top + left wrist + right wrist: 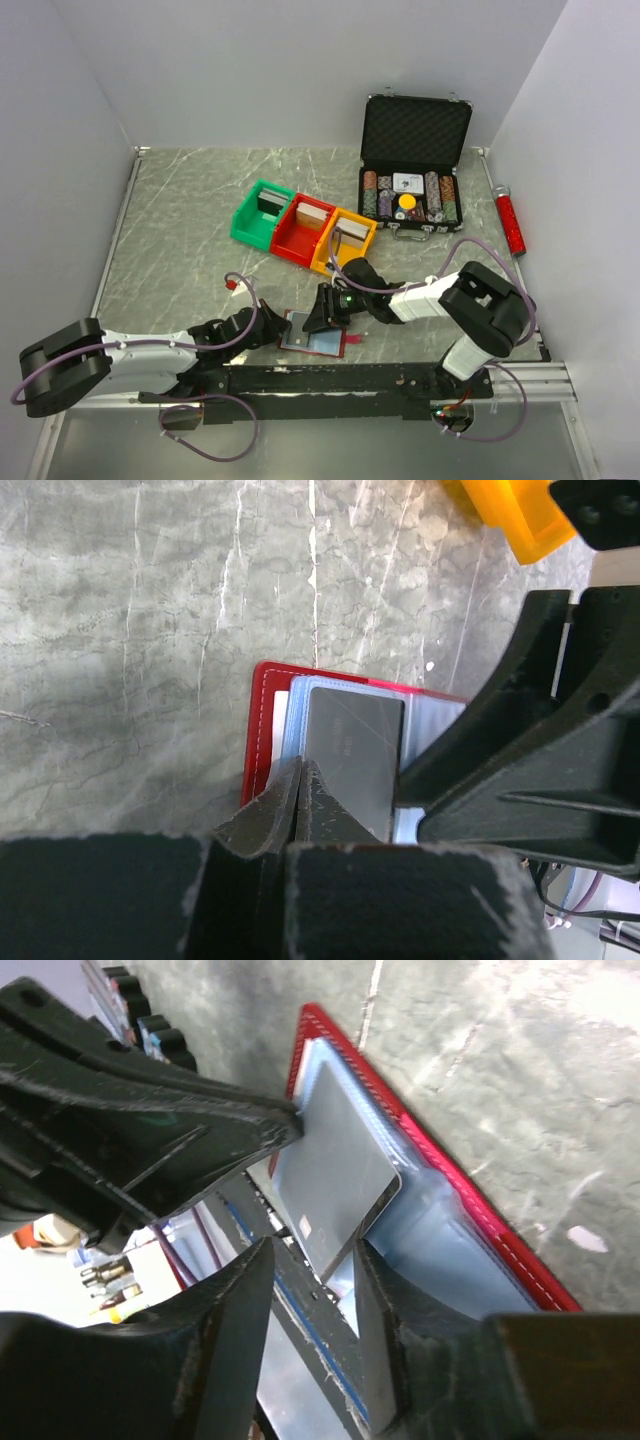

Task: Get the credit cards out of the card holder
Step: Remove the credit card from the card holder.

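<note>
- The card holder (pixel 315 336) lies open at the table's (pixel 180 220) six o'clock.
- My left gripper (pixel 300 772), jaws pressed together, touches its edge.
- My right gripper (pixel 315 1250), jaws spread, straddles a credit card (pixel 335 1165) running toward eleven o'clock.

Black-and-white arms (pixel 150 352), purple cables (pixel 478 241), perhaps rubbery black fingers (pixel 262 825).

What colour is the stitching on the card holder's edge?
White, on the red card holder, clearest in the right wrist view.

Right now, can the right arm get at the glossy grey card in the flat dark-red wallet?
Probably yes: the right gripper is open astride the grey card, its edge lifted off the red wallet.
</note>
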You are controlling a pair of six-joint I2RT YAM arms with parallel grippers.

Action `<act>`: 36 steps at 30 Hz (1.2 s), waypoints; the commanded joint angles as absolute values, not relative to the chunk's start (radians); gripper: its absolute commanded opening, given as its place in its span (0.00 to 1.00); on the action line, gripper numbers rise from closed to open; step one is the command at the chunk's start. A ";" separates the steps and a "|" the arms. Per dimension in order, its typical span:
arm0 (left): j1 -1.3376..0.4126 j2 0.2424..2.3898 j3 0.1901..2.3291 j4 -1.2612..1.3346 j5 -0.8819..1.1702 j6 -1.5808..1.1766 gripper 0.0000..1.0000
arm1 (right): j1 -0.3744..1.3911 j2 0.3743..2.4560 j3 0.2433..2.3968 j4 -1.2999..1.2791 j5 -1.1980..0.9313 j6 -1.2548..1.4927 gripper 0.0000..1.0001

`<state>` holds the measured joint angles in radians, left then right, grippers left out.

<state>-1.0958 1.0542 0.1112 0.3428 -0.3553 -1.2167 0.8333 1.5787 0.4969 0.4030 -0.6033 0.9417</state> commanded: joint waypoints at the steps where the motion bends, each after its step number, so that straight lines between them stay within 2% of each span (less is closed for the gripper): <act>1: -1.111 1.048 0.098 0.262 -0.337 -1.221 0.01 | 0.830 1.606 0.505 0.491 -0.589 0.962 0.48; 25: -1.161 1.091 0.117 0.271 -0.357 -1.232 0.01 | 0.819 1.557 0.515 0.615 -0.557 1.029 0.52; 36: -1.163 1.120 0.123 0.290 -0.350 -1.226 0.01 | 0.821 1.618 0.469 0.917 -0.667 1.140 0.52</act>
